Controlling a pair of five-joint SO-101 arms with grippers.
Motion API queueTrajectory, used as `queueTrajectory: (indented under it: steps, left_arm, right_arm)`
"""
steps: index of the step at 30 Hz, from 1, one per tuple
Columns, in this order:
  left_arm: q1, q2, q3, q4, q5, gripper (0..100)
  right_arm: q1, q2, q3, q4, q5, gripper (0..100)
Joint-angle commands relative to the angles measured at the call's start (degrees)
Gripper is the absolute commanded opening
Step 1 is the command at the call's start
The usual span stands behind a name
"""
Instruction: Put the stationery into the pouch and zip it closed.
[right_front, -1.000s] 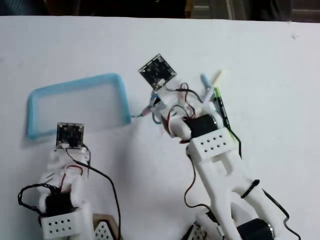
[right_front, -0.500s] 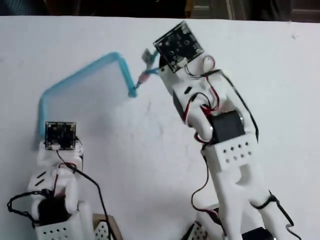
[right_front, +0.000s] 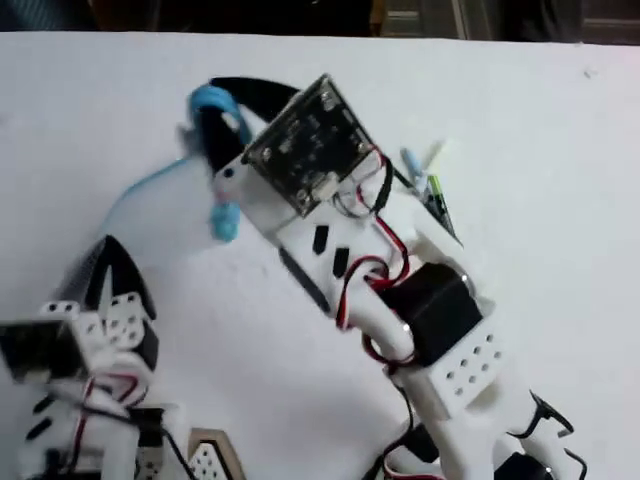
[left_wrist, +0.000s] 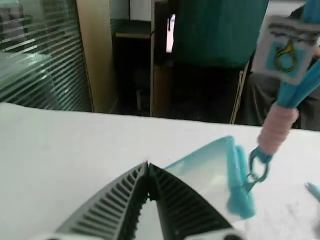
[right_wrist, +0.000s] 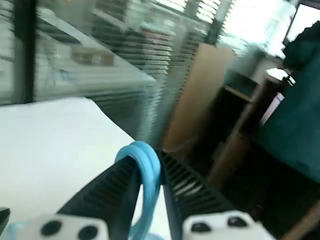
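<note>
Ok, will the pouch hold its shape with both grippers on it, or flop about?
Probably floppy, though the pouch has only its zip pull's blue strap bent into a loop in the right gripper. Likely light too, though the left gripper isn't holding it. The glossy clear panel may be slippery.

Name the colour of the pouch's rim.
Light blue, around a clear panel. The pouch shows it best in the left wrist view.

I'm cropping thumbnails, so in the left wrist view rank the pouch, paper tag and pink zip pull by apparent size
Pouch: largest.
Paper tag: second.
Pink zip pull: smallest.
</note>
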Motion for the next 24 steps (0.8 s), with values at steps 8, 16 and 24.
queueTrajectory:
  steps: [8,16,24]
  left_arm:
    - [-0.57,3.03,-17.93,0.79,0.35,3]
    - [-0.57,8.31,-21.54,2.29,0.35,3]
    - [-0.31,8.31,-21.80,8.09,0.26,3]
  right_arm:
    - [-0.57,8.48,-23.38,-0.75,-0.79,1.6]
    - [2.86,15.16,-36.31,-0.57,-0.79,1.6]
    - [4.79,16.57,-32.62,13.85,-8.70,1.6]
